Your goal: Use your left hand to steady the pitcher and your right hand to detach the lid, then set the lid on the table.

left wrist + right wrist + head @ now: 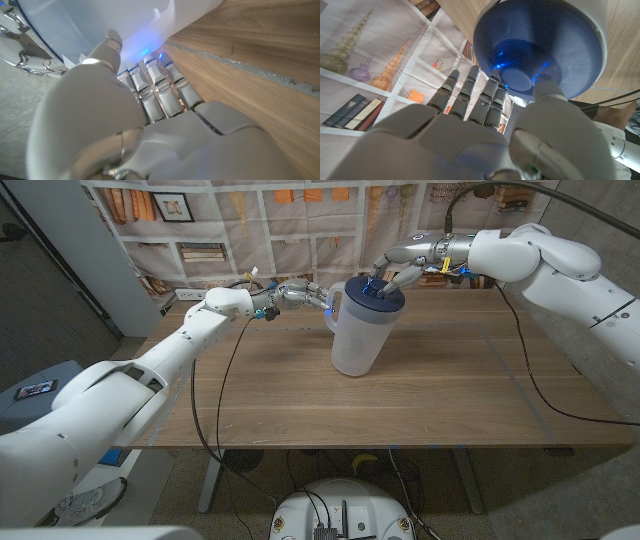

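I have the frosted white plastic pitcher point(360, 330) mid-desk, my left hand point(300, 294) gripping its handle at nine o'clock. My right hand point(395, 277) pinches the round blue lid point(376, 295), not yet off; next, lift straight up.

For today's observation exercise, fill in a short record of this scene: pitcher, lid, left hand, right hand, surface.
pitcher: translucent white pitcher, upright on the table
lid: blue lid, on top of the pitcher
left hand: left hand grips the pitcher's handle side
right hand: right hand has fingers on the lid's central knob
surface: wooden table
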`<state>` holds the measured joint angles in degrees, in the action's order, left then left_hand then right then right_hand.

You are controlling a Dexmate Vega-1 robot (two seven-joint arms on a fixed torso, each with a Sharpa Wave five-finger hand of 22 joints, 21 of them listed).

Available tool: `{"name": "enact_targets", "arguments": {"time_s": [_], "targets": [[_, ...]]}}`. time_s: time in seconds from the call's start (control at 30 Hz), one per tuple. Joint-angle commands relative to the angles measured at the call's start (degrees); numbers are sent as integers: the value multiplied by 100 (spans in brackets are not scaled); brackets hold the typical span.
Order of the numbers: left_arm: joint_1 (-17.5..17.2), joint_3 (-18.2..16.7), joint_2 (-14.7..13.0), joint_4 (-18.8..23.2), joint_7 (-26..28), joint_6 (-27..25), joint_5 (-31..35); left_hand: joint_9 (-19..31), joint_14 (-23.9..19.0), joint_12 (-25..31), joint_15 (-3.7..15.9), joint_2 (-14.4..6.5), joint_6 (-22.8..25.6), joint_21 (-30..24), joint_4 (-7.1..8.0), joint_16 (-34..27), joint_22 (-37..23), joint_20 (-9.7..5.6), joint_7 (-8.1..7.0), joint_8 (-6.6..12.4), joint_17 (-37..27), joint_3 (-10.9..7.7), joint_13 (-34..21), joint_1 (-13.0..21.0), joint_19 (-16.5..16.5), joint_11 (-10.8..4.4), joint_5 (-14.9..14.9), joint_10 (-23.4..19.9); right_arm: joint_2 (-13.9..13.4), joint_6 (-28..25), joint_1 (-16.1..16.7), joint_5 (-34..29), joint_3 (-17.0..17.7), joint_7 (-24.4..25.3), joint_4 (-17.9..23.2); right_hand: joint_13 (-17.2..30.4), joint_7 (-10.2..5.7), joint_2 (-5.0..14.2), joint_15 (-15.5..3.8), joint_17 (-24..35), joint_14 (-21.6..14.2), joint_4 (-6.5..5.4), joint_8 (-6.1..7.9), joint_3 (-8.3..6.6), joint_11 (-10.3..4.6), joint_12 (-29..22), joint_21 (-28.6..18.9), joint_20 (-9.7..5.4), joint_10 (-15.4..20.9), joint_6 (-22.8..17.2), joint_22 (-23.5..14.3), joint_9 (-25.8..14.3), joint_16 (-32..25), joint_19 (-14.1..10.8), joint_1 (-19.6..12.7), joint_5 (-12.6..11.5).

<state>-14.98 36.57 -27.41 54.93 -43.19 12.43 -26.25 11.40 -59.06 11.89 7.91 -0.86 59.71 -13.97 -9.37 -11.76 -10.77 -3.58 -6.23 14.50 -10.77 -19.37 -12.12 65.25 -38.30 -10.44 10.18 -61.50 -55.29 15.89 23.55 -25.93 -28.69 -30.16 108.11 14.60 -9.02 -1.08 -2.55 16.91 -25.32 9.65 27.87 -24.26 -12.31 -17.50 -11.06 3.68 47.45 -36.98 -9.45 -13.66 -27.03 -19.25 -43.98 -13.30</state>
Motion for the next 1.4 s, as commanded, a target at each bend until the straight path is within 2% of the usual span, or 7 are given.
{"name": "enact_targets", "arguments": {"time_s": [0.03,0.17,0.4,0.93,1.4], "targets": [[76,27,79,-171,-52,81,22,31,-227,31,608,-620,187,2,-2,-13,-13,-830,134,51,-9,27,-30,526,-4,-128,21,-166,24,45,39,15,48,183,-31,4,-53,73,-850,51,-139,-2,115,40,-7,-51,-13,-54,158,-184,-25,-36,-108,-45,-157,39],[117,31,119,-272,-95,110,16,32,-229,28,608,-623,175,2,-2,-11,-13,-830,138,47,-9,33,-31,527,-6,-127,21,-163,32,43,16,61,38,141,-61,2,-156,101,-859,84,-202,-5,155,68,-10,-70,-14,-96,291,-222,-25,-36,-180,-77,-221,57],[158,42,146,-351,-130,132,32,34,-234,25,607,-629,180,2,-3,-8,-13,-830,134,51,-8,46,-33,529,-10,-126,19,-160,52,76,-18,137,26,131,-128,-4,-231,194,-858,139,-280,-32,236,96,-16,-80,-13,-142,432,-355,-25,-34,-282,-107,-279,79],[159,43,157,-359,-138,111,32,37,-242,23,608,-641,171,4,-1,-4,-14,-830,139,54,-7,69,-38,529,-13,-126,19,-166,55,147,-85,217,-16,25,-173,24,-243,373,-879,244,-358,-37,389,142,-19,-122,-1,-190,667,-644,-25,-29,-444,-115,-399,114],[249,68,211,-528,-225,151,55,39,-262,20,607,-652,178,4,-1,-6,-14,-829,155,62,-9,87,-41,531,-17,-124,19,-169,77,166,-154,281,-21,-10,-246,29,-250,414,-874,284,-365,-31,421,177,-19,-122,-7,-211,735,-683,-25,-26,-496,-153,-449,132]]}}
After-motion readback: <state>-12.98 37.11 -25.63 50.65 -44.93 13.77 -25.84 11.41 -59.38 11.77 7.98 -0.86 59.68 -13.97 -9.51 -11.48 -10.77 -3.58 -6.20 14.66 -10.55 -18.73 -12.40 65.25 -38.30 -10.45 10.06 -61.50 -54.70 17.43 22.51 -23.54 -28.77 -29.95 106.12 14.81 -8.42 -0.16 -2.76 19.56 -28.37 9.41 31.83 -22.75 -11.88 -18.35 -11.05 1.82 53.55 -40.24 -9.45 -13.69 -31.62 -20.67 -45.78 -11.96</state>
